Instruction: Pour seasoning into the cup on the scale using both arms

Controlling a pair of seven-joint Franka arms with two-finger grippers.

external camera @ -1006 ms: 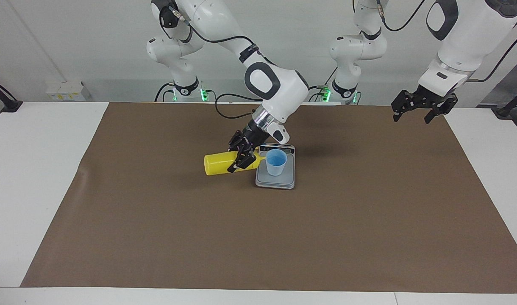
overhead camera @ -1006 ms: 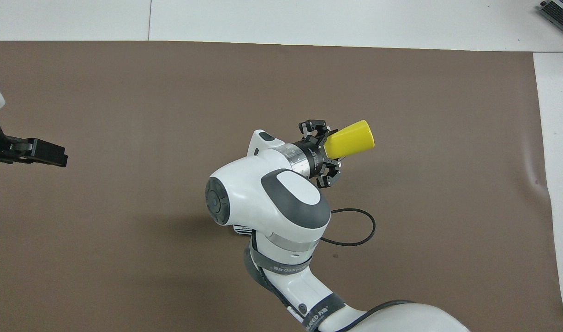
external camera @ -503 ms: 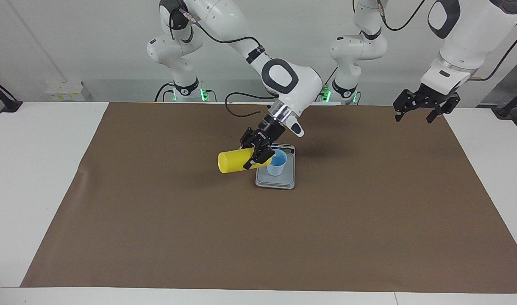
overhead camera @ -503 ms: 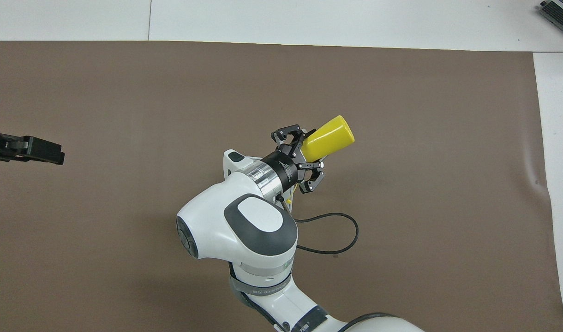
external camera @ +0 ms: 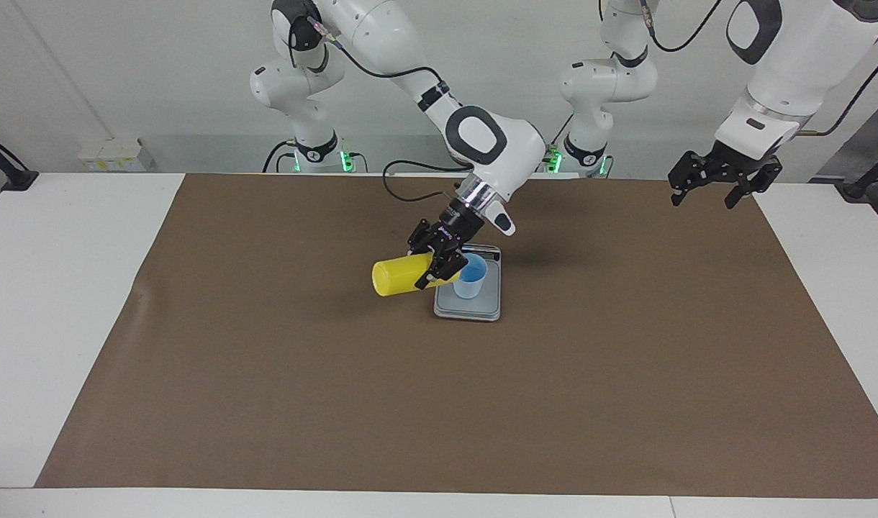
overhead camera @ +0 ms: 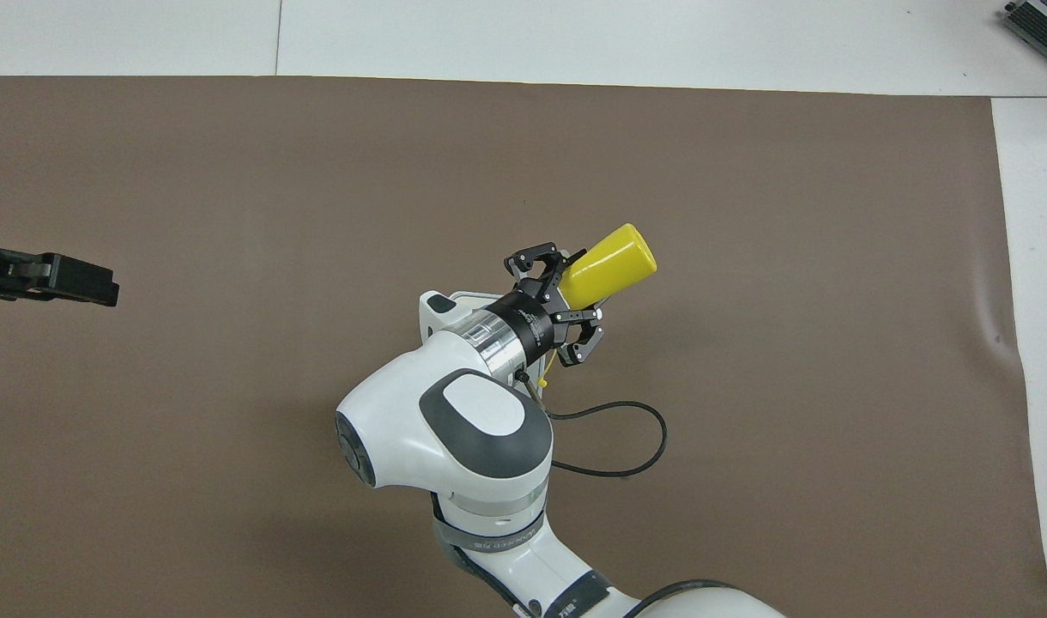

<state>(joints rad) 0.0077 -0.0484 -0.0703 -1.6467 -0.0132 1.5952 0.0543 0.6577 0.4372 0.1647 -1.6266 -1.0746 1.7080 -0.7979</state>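
Pouring step: right gripper [external camera: 437,263] clamped on tipped bottle [external camera: 399,276], nozzle past the jaws at cup [external camera: 469,276] on scale [external camera: 468,306]; left gripper [external camera: 720,180] waits, jaws apart; next probably tilt further, steady over cup.

Arms: two, white with dark grey joints, both in frame.
Grippers: two, black – right gripper [external camera: 436,265] closed around the bottle above the mat, left gripper [external camera: 722,180] hanging over the mat's edge at the left arm's end.
Seasoning bottles: one, yellow [external camera: 403,276], tipped on its side, nozzle end at the cup's rim.
Cups: one, light blue [external camera: 470,276], standing on the scale.
Scales: one, silver-grey [external camera: 475,308].
Mats: one, brown [external camera: 439,403], spread over the table.
Tables: one, white [external camera: 65,288].
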